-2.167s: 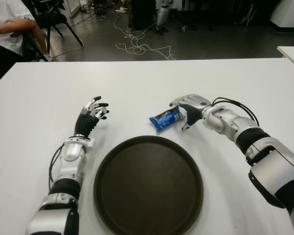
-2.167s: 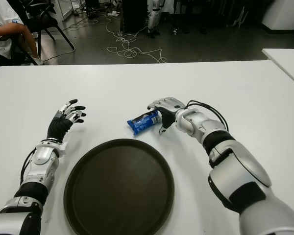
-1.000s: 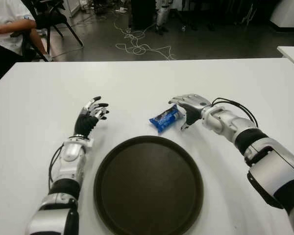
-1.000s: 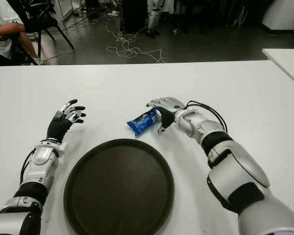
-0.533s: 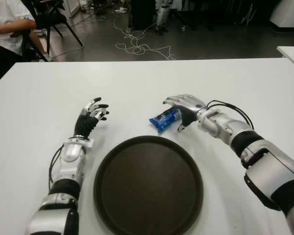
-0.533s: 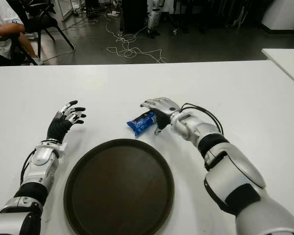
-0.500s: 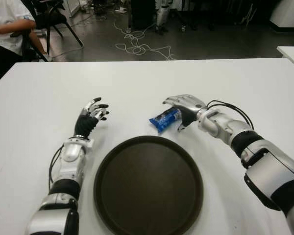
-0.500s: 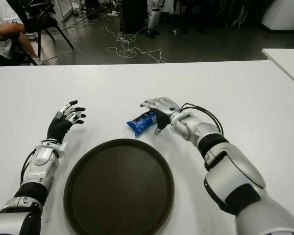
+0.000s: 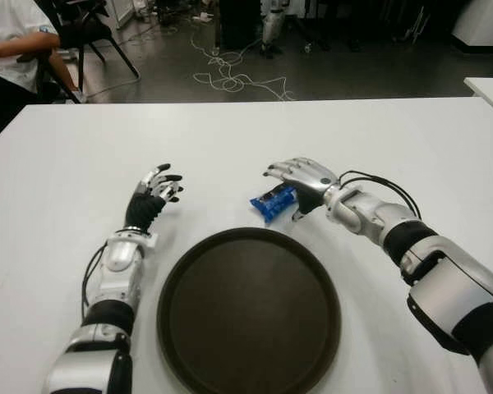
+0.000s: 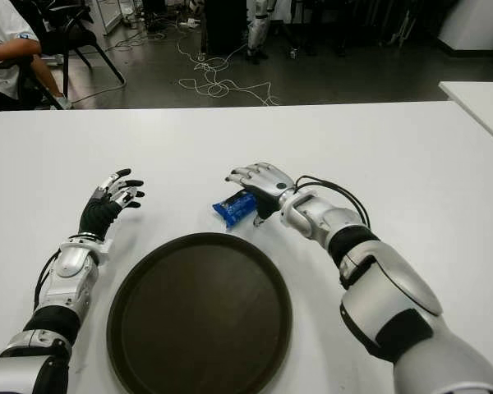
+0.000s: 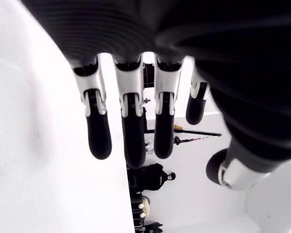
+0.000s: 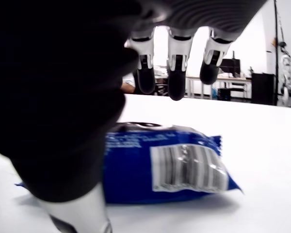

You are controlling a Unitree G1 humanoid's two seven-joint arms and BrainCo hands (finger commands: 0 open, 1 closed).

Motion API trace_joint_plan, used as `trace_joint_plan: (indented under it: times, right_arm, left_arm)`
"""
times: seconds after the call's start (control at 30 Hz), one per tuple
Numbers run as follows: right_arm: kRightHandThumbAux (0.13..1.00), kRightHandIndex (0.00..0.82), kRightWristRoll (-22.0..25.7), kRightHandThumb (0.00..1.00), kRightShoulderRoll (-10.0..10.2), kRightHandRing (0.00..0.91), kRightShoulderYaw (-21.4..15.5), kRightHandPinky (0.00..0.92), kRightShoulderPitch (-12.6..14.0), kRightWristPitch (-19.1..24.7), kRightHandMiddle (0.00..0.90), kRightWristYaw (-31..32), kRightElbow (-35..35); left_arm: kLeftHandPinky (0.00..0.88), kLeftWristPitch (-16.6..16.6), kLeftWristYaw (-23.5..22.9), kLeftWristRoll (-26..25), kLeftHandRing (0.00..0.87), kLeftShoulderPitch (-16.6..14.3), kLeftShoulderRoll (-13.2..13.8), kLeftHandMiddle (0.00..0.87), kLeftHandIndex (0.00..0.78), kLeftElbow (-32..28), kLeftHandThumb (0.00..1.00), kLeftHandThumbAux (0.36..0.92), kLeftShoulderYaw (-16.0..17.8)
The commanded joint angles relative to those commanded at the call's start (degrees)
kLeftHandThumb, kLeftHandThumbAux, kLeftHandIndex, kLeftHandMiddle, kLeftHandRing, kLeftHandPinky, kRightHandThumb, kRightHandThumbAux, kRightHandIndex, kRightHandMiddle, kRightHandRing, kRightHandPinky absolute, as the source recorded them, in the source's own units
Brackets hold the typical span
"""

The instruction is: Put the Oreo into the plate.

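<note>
A white table [image 9: 394, 131] fills most of the eye views, with a dark floor strewn with cables [image 9: 230, 78] behind it and a seated person [image 9: 8, 49] at the far left corner. On the near middle of the table lies a round dark plate [image 9: 248, 312], with nothing on it. The right arm [image 9: 427, 263] reaches in from the right edge toward the table's middle, and the left arm [image 9: 115, 279] lies along the plate's left side. The right hand [image 9: 300, 182] hangs just over the Oreo [image 9: 274, 201], a blue packet lying flat on the table just beyond the plate's far rim, apart from it. In the right wrist view the Oreo [image 12: 165, 170] sits on the table below the palm, with the fingers [image 12: 177, 73] spread out above its far side and not closed on it; the thumb stands near its close end. The left hand [image 9: 156, 190] shows left of the plate and well apart from the Oreo, fingers spread and loosely bent, holding nothing; whether it touches the table I cannot tell.
</note>
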Motion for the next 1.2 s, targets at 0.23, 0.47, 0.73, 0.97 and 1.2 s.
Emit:
trace_joint_plan:
  times: [0.23, 0.47, 0.73, 0.97, 1.2]
  right_arm:
    - [0.906, 0.137, -0.55, 0.000, 0.09, 0.140, 0.33, 0.134, -0.18, -0.15, 0.156, -0.83, -0.56]
    - [0.914, 0.139, -1.14, 0.000, 0.25, 0.138, 0.83, 0.126, -0.58, -0.48, 0.155, -1.78, -0.30]
    - [0.904, 0.138, -1.26, 0.000, 0.21, 0.132, 0.62, 0.114, -0.98, -0.94, 0.147, -0.87, -0.38]
    - [0.895, 0.138, -1.46, 0.000, 0.27, 0.138, 0.83, 0.127, -1.35, -1.62, 0.145, 0.39, -0.40]
    - [0.897, 0.141, -0.90, 0.000, 0.30, 0.146, 0.53, 0.125, -1.58, -2.93, 0.154, 2.61, -0.27]
  left_arm:
    - [0.378, 0.30, -0.10, 0.03, 0.335, 0.18, 0.07, 0.314, 0.174, -0.23, 0.253, 0.624, -0.02]
    - [0.388, 0.23, -0.23, 0.21, 0.335, -0.01, 0.23, 0.306, 0.162, 0.24, 0.234, 0.596, -0.06]
    - [0.374, 0.24, -0.77, -0.18, 0.335, 0.16, 0.08, 0.309, 0.167, -0.09, 0.258, 0.609, 0.04]
    - [0.378, 0.42, -0.78, -0.32, 0.335, 0.35, -0.05, 0.307, 0.167, -0.44, 0.259, 0.608, 0.13]
    - [0.387, 0.09, -0.40, -0.18, 0.345, 0.44, -0.08, 0.315, 0.163, -0.68, 0.246, 0.597, 0.13]
